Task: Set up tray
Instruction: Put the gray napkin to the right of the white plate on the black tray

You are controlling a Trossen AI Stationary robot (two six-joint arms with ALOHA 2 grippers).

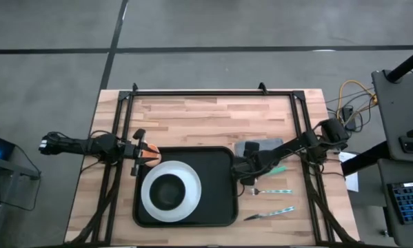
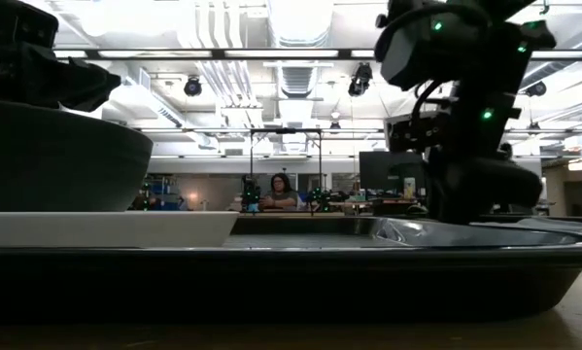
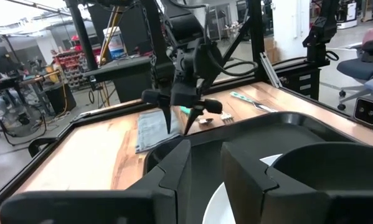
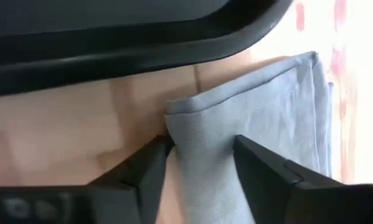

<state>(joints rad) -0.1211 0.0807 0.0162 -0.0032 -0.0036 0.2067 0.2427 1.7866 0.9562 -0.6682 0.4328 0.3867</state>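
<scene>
On the pale wooden slatted surface (image 1: 192, 117), the large flat black rimmed tray (image 1: 216, 200) lies centred, carrying a round white plate (image 1: 189, 196). My right claw (image 4: 198, 155), fingers spread, straddles the small grey folded cloth napkin's (image 4: 261, 130) corner just beside the tray, apparently to pinch it.

Tray (image 1: 216, 186) right half bare; plate (image 1: 170, 191) fills left.

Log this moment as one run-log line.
tray holds plate and bowl | right gripper fingers straddle napkin fold beside tray | left gripper at tray corner | fork, knife on table
</scene>
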